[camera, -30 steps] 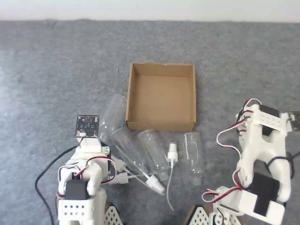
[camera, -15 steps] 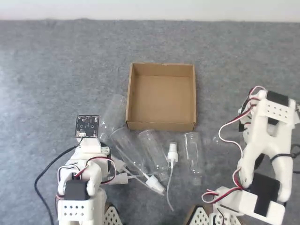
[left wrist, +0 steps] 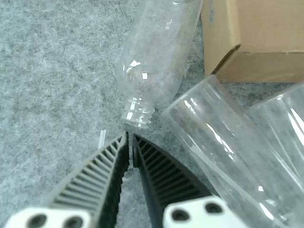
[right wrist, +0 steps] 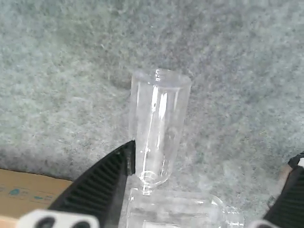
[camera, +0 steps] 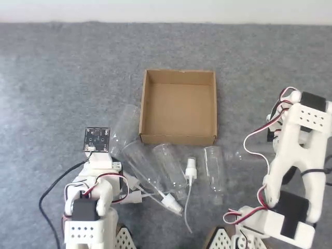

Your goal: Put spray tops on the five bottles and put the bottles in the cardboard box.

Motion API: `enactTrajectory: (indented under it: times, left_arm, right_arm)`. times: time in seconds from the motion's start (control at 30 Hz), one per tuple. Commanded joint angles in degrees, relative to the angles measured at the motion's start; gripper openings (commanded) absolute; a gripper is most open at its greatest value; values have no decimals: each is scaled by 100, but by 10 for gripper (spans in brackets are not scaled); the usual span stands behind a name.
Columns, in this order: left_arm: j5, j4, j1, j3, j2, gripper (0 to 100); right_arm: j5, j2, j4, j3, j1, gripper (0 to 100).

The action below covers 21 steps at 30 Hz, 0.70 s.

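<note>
The left gripper (left wrist: 129, 137) has its ribbed jaws drawn almost together with nothing between them, the tips just short of the open neck of a clear bottle (left wrist: 154, 66) lying beside the cardboard box (left wrist: 251, 42). The right gripper (right wrist: 211, 159) is spread wide. One dark finger (right wrist: 107, 183) is close to a large clear bottle (right wrist: 156, 126) on its side, and the other finger is cut off at the frame's edge. From above, that bottle (camera: 241, 154) is only a faint glint. The see-through plastic blurs outlines where the pieces overlap near the left arm (camera: 88, 207). Everything rests on a grey carpet (camera: 62, 78), with a strip of white wall (camera: 166, 10) along the far side. The box (camera: 179, 139) sits open in the middle. Four other large bottles lie outside it: one against its left wall (camera: 124, 124), two slanted together off its near left corner (camera: 155, 166), and one off its near right corner (camera: 214, 168). Two white spray tops are plain, one between bottles (camera: 191, 168) and one nearer the arms (camera: 171, 201); any others are too tangled to count.
</note>
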State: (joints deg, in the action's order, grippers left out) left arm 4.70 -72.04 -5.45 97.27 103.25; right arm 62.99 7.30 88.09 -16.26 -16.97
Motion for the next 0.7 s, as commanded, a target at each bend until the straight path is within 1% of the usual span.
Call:
enactTrajectory:
  times: [0.0, 0.07, 0.2, 0.27, 0.3, 0.47, 0.67]
  left_arm:
    - [-9, -26, -18, -75, 97, 14]
    - [-9, -26, -18, -75, 97, 14]
    - [-9, -26, -18, -75, 97, 14]
    - [-9, -26, -18, -75, 97, 14]
    - [-9, -26, -18, -75, 97, 14]
    - [-9, -26, -18, -75, 97, 14]
    - [-9, -26, -18, -75, 97, 14]
  right_arm:
    - [-158, 84, 154, 334, 66, 430]
    - [-686, 84, 418, 360, 66, 431]
    - [-2198, 84, 1209, 738, 40, 431]
    - [-2875, 84, 1437, 862, 22, 431]
    - [-3103, 84, 1437, 870, 22, 431]
    - [-3745, 84, 1437, 870, 57, 431]
    - [-5116, 84, 1455, 862, 48, 429]
